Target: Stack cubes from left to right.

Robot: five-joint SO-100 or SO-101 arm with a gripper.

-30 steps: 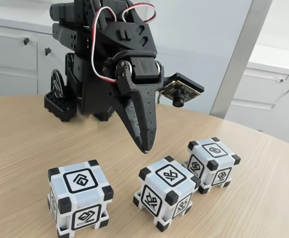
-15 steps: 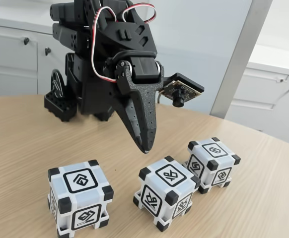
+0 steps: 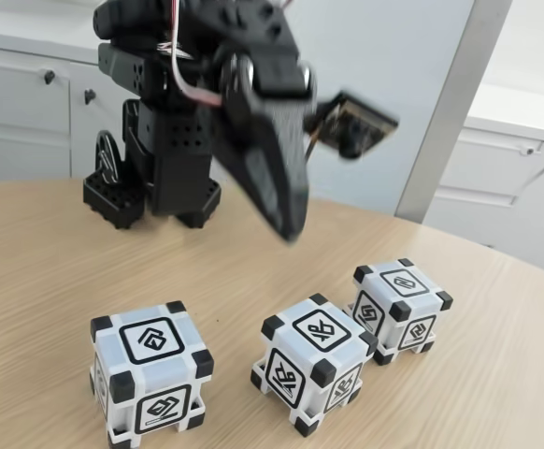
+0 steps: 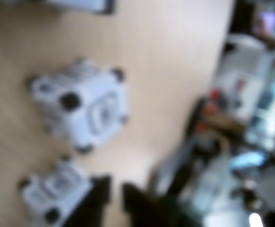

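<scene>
Looks like an office or meeting room here: across the lower half of the fixed view runs a rounded table (image 3: 48,271) in pale wood-grain laminate, the sort found in a conference corner. Along the upper left sit low white cabinets (image 3: 29,112) with small dark knobs, and at the right edge more white cabinets (image 3: 510,187) of the same kind under a light countertop. A grey upright post (image 3: 450,103) rises at upper right against a plain pale wall, and the light is even and cool throughout
</scene>
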